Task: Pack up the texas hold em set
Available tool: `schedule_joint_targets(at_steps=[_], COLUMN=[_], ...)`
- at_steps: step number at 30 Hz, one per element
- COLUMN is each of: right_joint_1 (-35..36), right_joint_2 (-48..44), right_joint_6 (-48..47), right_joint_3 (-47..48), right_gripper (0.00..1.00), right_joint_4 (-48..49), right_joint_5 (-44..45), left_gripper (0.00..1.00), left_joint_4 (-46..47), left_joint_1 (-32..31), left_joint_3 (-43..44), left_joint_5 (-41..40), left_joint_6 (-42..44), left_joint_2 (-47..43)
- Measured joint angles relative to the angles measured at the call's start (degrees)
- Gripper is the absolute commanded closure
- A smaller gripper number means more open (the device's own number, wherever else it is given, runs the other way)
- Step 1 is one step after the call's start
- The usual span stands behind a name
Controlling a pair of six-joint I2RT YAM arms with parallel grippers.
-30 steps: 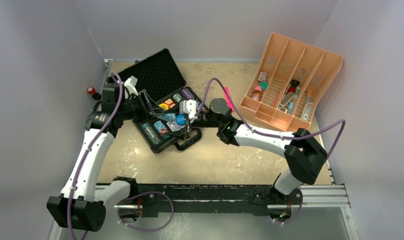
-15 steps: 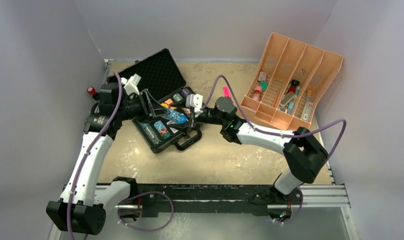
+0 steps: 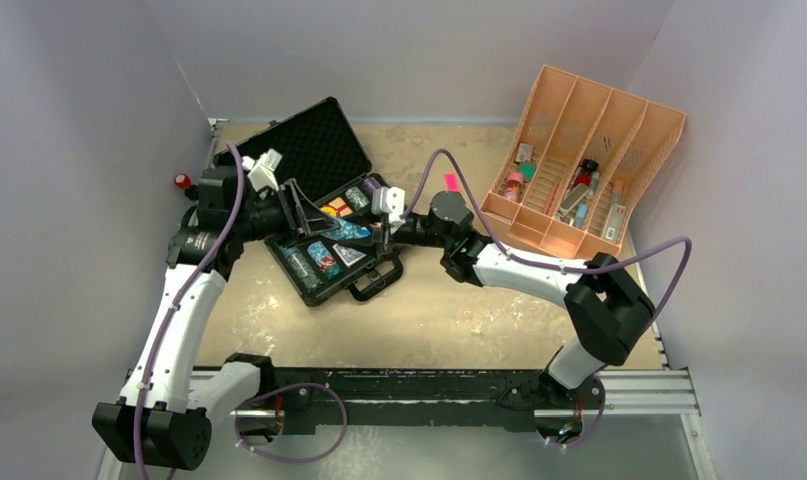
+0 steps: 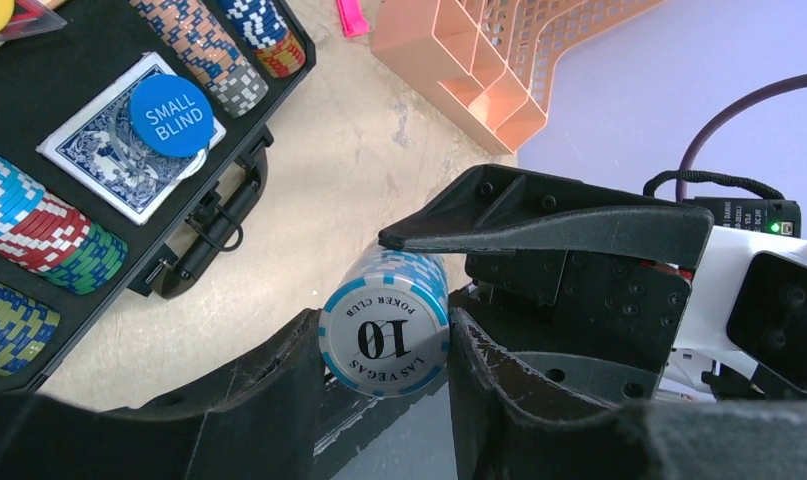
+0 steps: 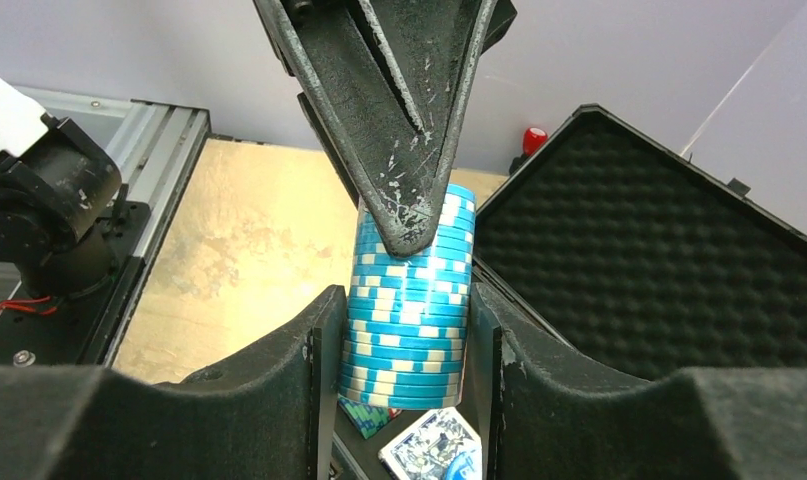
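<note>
The black case (image 3: 309, 150) lies open at the far left, with chip stacks (image 4: 204, 50), a blue card deck (image 4: 99, 160) and a blue SMALL BLIND disc (image 4: 171, 115) in its foam base. A light blue stack of chips (image 3: 347, 231) is held over the base, between both grippers. My left gripper (image 3: 314, 215) is shut on it; the left wrist view shows its "10" end face (image 4: 384, 325). My right gripper (image 3: 377, 238) is shut on its sides (image 5: 409, 300). The left gripper's fingers (image 5: 399, 150) reach over the stack from above.
An orange divided tray (image 3: 579, 170) with small items stands at the far right. A pink marker (image 3: 457, 195) lies beside it. The case's handle (image 3: 374, 280) sticks out toward the near side. A red button (image 3: 182, 182) sits at the left wall.
A second ago the right gripper was open over the case base. It has since shifted slightly right and closed on the blue stack; the left gripper already held it. The right gripper's fingers closed in the last half second.
</note>
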Motion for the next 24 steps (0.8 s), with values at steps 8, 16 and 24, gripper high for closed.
schedule_joint_targets(at_steps=[8,16,24], right_joint_1=[-0.2,-0.1,0.7], right_joint_2=[1.7,3.7,10.6], right_joint_6=[0.5,5.3,13.7], right_joint_3=[1.5,4.0,13.7], right_gripper=[0.94,1.0,1.0], right_joint_4=[-1.4,-7.0,-12.6], right_joint_5=[0.1,6.9,18.7], left_gripper=[0.46,0.29,0.29], left_joint_4=[-0.3,-3.1,-4.9], left_joint_1=[0.1,0.0,0.0], left_joint_3=[-0.2,2.2,14.1], left_joint_5=[-1.0,-11.6,-37.6], left_joint_6=[0.0,2.0,5.2], left_joint_2=[0.9,1.5,1.6])
